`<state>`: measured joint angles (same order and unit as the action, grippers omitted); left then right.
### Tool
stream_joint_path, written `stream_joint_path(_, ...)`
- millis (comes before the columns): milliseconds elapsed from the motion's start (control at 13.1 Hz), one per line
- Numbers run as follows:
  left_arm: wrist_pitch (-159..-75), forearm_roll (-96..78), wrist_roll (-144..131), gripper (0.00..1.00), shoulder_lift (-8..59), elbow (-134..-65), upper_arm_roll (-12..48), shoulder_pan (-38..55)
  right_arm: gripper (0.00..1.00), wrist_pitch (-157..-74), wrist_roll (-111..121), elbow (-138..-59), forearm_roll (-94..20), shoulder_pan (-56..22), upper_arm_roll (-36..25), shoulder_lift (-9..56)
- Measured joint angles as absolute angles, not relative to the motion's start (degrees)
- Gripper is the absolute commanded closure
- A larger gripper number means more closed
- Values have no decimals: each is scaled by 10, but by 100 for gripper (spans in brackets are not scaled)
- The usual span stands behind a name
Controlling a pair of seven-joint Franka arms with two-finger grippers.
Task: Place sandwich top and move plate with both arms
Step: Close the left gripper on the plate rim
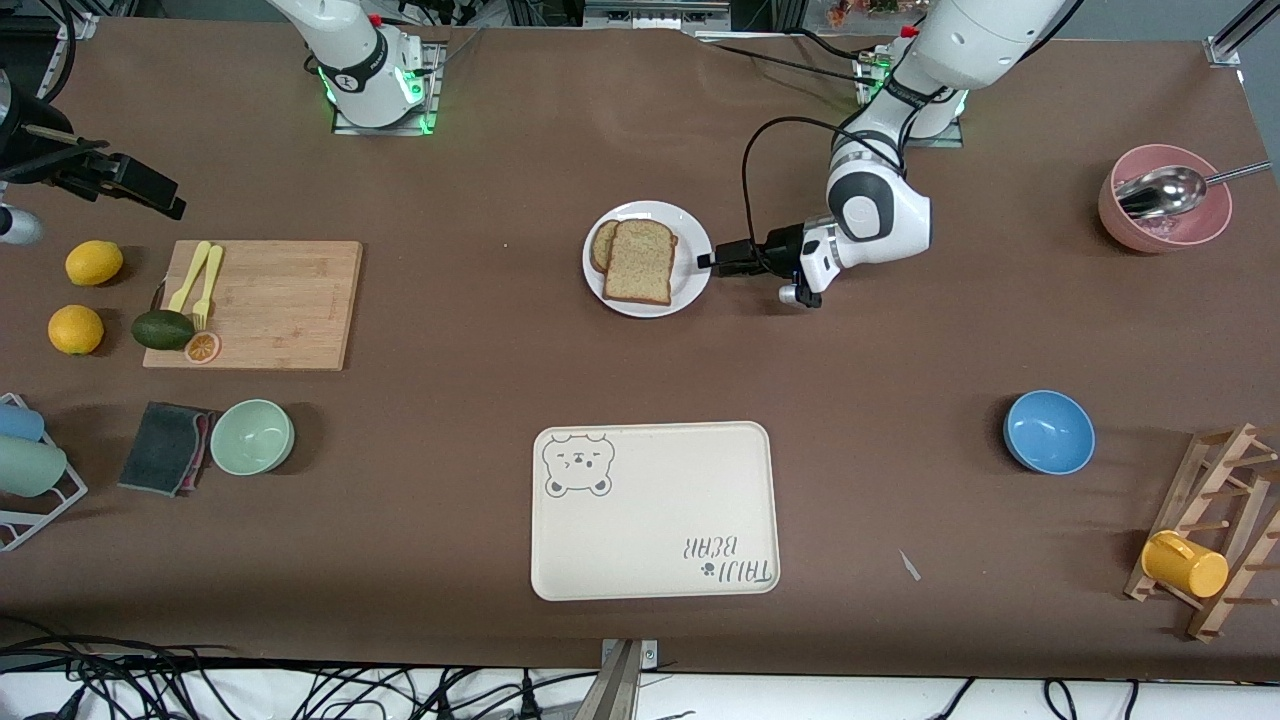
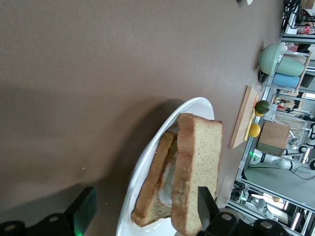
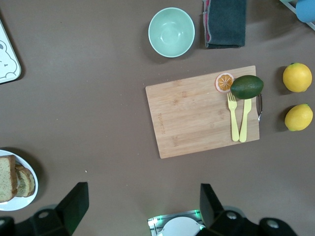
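The brown table carries the cream bear tray close to the front camera and the wooden cutting board toward the right arm's end. The left arm reaches in from its base and lies low, level with the table. The plate sits near the table's middle, farther from the front camera than the tray. On it lies the sandwich top, resting on the darker slice beneath, whose edge shows at the side toward the right arm's end. The left gripper is at the plate's rim on the side toward the left arm's end, its fingers spread wide, one on each side of the rim, clasping nothing. The right gripper hangs high over the table near its base and the cutting board, fingers wide apart and empty; that arm waits.
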<state>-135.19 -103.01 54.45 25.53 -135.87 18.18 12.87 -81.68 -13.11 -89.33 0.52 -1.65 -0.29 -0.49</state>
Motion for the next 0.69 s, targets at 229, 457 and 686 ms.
stream_joint_path(229,-1354,-1055,561,23,262,-1359,190,130,0,-817,-131,-893,5,-17,-3,-5)
stream_joint_path(457,-1356,-1096,598,34,271,-1359,201,134,0,-817,-131,-893,5,-17,-3,-3)
stream_joint_path(686,-1367,-1105,614,53,280,-1359,204,141,0,-817,-131,-893,5,-17,-3,1)
